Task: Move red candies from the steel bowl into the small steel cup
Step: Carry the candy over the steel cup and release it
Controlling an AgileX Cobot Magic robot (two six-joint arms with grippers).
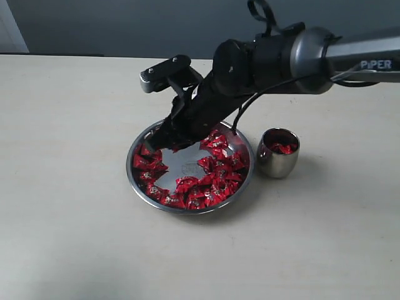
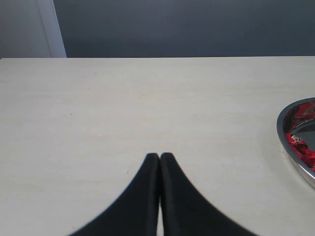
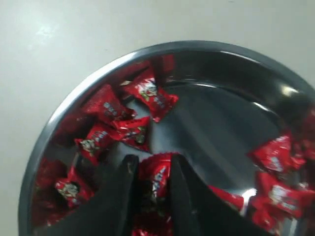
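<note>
**Exterior view.** Your right arm (image 1: 250,69) comes in from the right and slants down over the bowl (image 1: 181,164), which sits mid-counter (image 1: 75,237). The right fingers (image 1: 165,139) are raised above the bowl's far-left side, over the candies (image 1: 206,187). The candies lie in a rough ring along the bowl's wall, and the middle of its floor is bare steel. The cup (image 1: 278,164) stands upright just right of the bowl, not touching it, and a few candies show inside it.

**Left wrist view.** Your left fingers (image 2: 142,196) are pressed together tip to tip with nothing between them, over bare counter (image 2: 123,98). Only an arc of the bowl (image 2: 283,132) shows at the frame's edge, well apart from the fingers. Some candies (image 2: 300,147) are visible behind its rim.

**Right wrist view.** Your right fingers (image 3: 118,196) are above the bowl (image 3: 59,113) and closed on one candy (image 3: 156,179). It sits wedged between them, with a finger touching each side of the wrapper. Loose candies (image 3: 147,93) lie just beyond the tips, and another cluster lies across the bare floor. You cannot tell here whether the gripped candy is clear of the floor.
</note>
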